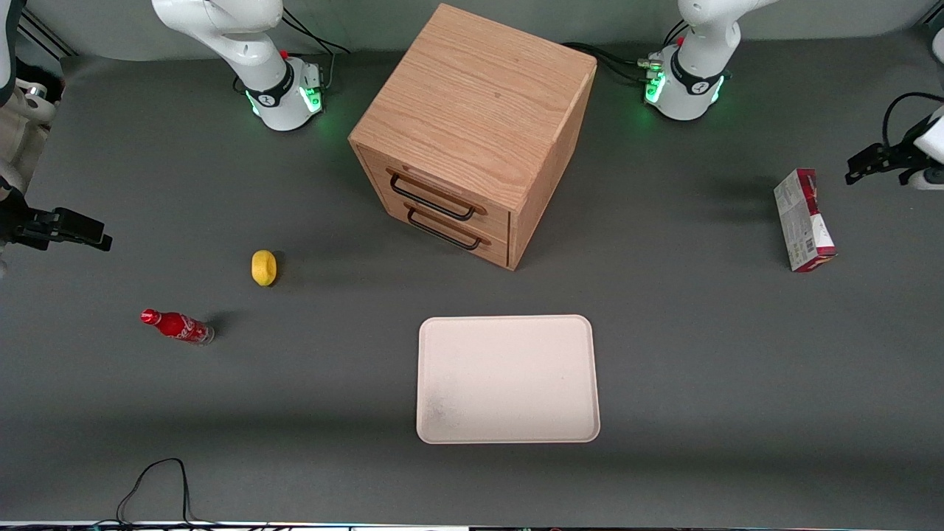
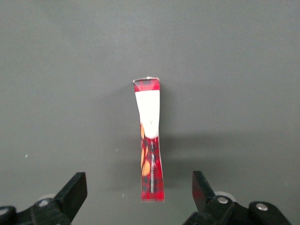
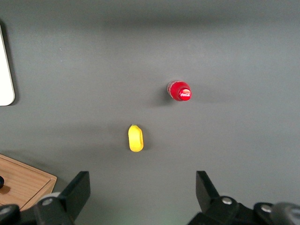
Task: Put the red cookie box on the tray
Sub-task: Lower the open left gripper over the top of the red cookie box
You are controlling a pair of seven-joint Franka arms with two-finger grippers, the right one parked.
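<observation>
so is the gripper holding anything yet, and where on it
Nothing is held. The gripper hangs open above the red cookie box, which stands on its edge on the table, untouched.

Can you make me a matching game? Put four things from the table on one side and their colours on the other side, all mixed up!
Things:
1. lemon
2. tray
3. soda bottle
4. drawer cabinet

Colours:
A. cream-white
B. light brown wood
C. yellow
D. red

Pairs: 1-C, 2-A, 3-D, 4-B.

Bonus: the gripper hangs open above the red cookie box, which stands on its edge at the working arm's end of the table.
</observation>
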